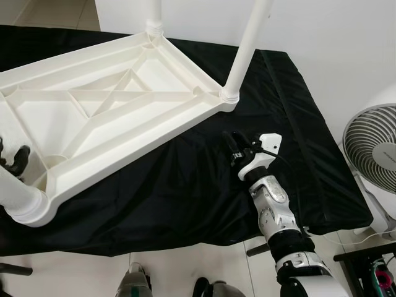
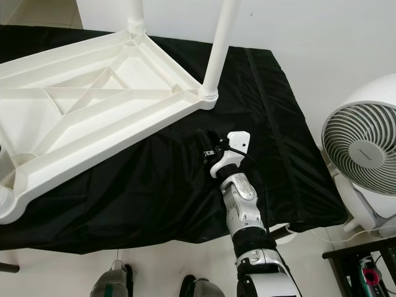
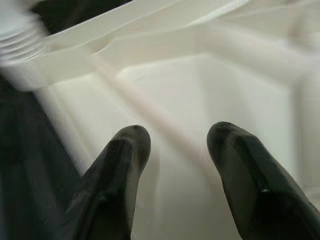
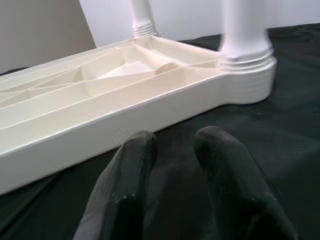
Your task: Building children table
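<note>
We see the white plastic children's table (image 1: 117, 105) lying upside down on a black cloth (image 1: 297, 142), its ribbed underside facing up. Four legs stand screwed into its corners — two far legs (image 1: 153, 15), a leg at the right corner (image 1: 246, 49) rising from its threaded socket, and a near-left leg (image 1: 17, 198) at the corner closest to us. Our right gripper (image 1: 232, 148) hovers low over the cloth just beside the table's right corner, apart from the plastic; in the right wrist view its two black fingers (image 4: 125, 190) stand slightly apart with nothing between them, pointing toward the table's long edge. Our left gripper (image 3: 177, 145) sits at the near-left corner, its fingers (image 3: 120, 170) spread wide over the table's inner ribs, gripping nothing — the view there is blurred. A white fan (image 2: 365, 148) stands on the tiled floor (image 1: 185, 272) to the right, past the cloth's edge.
</note>
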`<state>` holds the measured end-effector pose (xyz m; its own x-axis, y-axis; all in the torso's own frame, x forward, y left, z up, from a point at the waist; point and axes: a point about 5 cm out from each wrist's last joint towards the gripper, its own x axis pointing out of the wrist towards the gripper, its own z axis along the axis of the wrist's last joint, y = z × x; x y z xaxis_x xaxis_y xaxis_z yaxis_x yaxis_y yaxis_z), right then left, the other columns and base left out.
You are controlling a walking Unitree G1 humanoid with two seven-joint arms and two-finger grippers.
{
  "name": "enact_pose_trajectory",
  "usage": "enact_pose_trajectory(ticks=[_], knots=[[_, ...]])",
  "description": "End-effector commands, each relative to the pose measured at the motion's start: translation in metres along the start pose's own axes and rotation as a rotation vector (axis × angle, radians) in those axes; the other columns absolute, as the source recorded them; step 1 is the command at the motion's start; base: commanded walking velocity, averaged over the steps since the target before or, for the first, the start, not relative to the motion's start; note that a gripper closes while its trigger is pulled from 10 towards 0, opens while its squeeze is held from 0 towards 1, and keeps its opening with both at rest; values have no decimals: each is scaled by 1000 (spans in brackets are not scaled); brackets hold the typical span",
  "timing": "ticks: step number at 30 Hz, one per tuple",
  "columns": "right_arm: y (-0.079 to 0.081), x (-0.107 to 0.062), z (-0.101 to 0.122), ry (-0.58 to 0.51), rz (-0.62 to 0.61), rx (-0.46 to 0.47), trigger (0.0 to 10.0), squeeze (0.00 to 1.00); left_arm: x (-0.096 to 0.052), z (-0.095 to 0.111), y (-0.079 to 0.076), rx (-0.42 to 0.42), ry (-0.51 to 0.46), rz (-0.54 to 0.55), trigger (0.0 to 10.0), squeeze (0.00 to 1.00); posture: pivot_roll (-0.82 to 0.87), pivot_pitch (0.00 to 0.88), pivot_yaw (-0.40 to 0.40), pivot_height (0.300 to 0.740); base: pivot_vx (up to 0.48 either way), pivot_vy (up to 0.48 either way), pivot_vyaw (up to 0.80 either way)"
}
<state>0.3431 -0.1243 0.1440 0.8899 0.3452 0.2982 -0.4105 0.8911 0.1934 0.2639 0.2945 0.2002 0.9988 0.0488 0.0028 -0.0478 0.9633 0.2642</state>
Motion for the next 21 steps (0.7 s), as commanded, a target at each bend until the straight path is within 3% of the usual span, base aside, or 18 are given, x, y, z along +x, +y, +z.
enact_pose_trajectory(ticks=[1,3,8,11,21], knots=[[-3,-2,1,9,-14,-11,10000,0,5,-7,-24,-75,35,-61,10000,0,324,200,-101,740,0,0,0],[-5,-3,2,8,-20,-11,10000,0,9,-3,-36,-126,11,-66,10000,0,310,198,-101,740,0,0,0],[-6,-4,4,7,-28,-13,10000,0,11,0,-50,-178,20,-113,10000,0,310,198,-101,740,0,0,0],[-10,-7,5,14,-58,-33,10000,0,16,7,-78,-229,15,-209,10000,0,263,190,-96,740,0,0,0],[-18,-13,10,3,-121,-68,10000,0,22,17,-122,-302,-9,-334,10000,0,217,181,-89,740,0,0,0]])
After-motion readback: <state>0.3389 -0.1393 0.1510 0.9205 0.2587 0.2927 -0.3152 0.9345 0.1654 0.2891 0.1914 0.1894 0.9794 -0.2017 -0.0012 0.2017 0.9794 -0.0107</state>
